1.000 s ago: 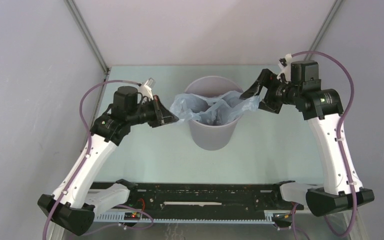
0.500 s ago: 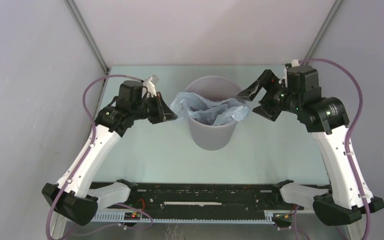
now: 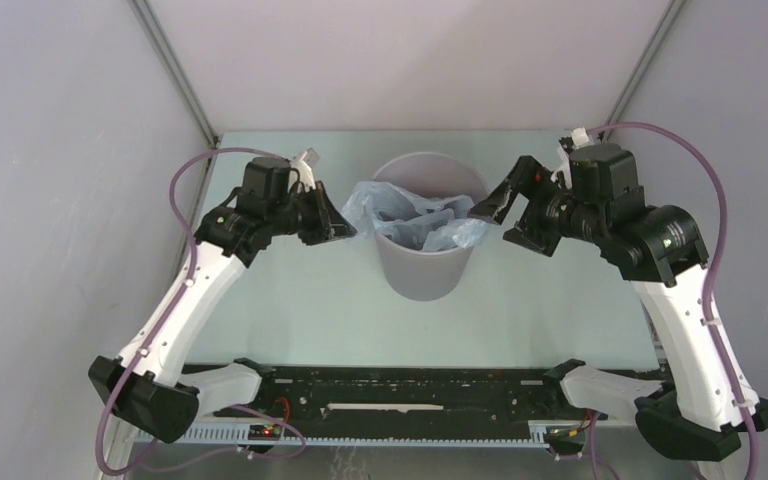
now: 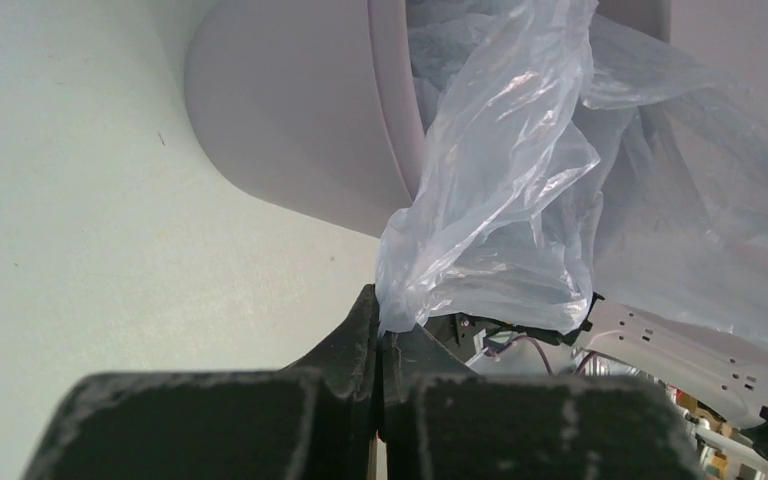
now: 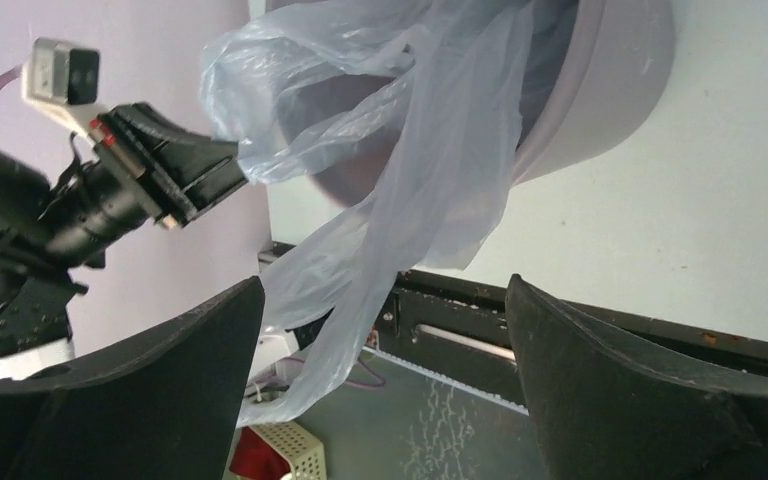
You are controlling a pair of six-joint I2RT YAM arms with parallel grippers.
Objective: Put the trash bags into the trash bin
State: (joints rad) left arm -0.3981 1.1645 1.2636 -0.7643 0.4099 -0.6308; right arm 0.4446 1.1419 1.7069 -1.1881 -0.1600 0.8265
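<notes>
Top external view: the trash bag (image 3: 410, 215) is draped over the rim of the trash bin (image 3: 423, 270), its left edge pinched by the left gripper (image 3: 345, 228). The right gripper (image 3: 492, 226) is held spread just beside the right rim. The bin is surrounded by bare table (image 3: 310, 300).

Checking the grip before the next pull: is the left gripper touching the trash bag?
Touching. The left wrist view shows the left gripper shut, with a corner of the trash bag pinched between its fingertips.
</notes>
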